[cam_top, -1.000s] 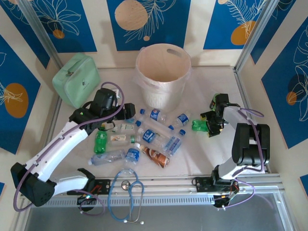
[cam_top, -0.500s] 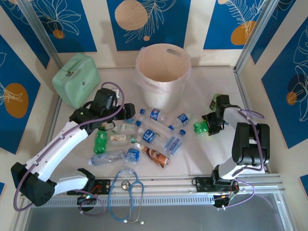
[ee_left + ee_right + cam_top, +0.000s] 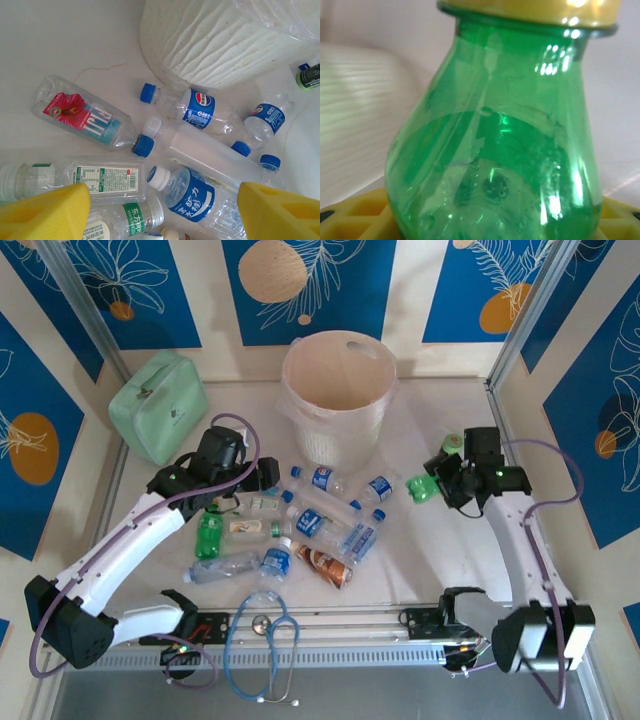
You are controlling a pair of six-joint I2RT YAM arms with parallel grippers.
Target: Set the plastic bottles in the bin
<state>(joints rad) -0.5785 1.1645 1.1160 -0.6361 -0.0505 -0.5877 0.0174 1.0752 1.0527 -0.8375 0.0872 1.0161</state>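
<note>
Green bottle in right hand, cap outward.

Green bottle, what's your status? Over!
Right gripper shut on green bottle, short of the bin. Left gripper open over loose bottles. Nothing seen blocking.

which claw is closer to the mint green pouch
Left. The left claw sits over the bottle pile, just right of the mint-green pouch; the right claw is far off on the right side, gripping a green bottle.
</note>
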